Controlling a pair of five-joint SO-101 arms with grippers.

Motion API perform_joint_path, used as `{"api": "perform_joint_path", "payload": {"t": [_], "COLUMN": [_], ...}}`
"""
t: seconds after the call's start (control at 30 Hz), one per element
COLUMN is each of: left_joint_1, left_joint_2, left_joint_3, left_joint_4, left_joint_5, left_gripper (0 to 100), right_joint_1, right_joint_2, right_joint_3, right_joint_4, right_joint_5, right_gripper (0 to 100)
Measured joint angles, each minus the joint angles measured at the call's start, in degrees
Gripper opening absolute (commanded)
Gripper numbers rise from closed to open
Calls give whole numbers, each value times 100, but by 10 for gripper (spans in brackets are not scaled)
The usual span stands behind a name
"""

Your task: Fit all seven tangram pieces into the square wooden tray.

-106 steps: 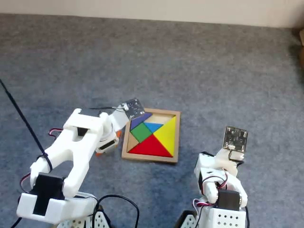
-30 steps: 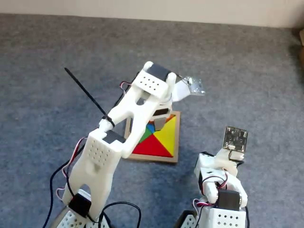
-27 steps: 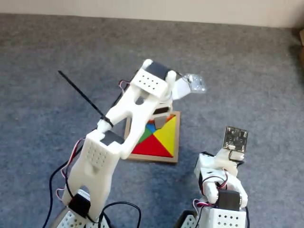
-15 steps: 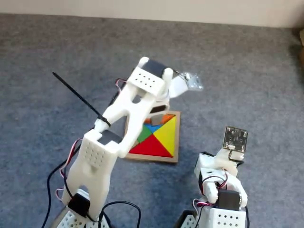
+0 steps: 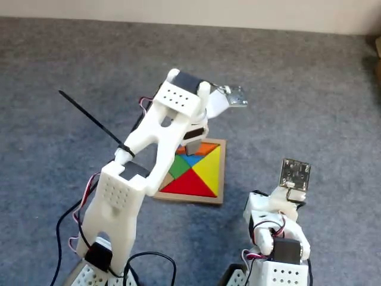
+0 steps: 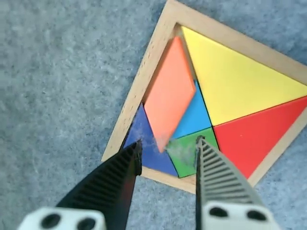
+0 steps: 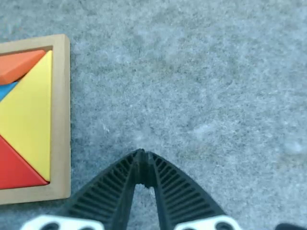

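The left gripper is held released, jaws spread, above the square wooden tray on the carpet. The orange parallelogram is laid at the tray's far edge, beside the yellow triangle. The right gripper is clenched, right of the tray.

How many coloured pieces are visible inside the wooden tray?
6: orange parallelogram along one tray wall; yellow triangle, red triangle beside it; light blue piece central; green piece, dark blue piece along another wall. A seventh may be hidden.
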Motion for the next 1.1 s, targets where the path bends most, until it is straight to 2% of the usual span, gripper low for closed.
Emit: {"api": "perform_joint_path", "payload": {"t": [0.27,0.43,0.63,1.1], "left_joint_1": [26,26,44,26], "left_joint_2": [492,598,607,132], "left_joint_3": [0,0,-149,-580], "left_joint_4": [-387,-730,-747,105], "left_joint_5": [18,352,396,580], "left_gripper": [179,181,182,178], "right_joint_1": [0,0,0,0], "right_joint_2": [0,0,0,0], "right_joint_3": [0,0,0,0], "right_joint_4": [0,0,0,0], "right_joint_5": [0,0,0,0], "right_gripper": [6,6,6,6]}}
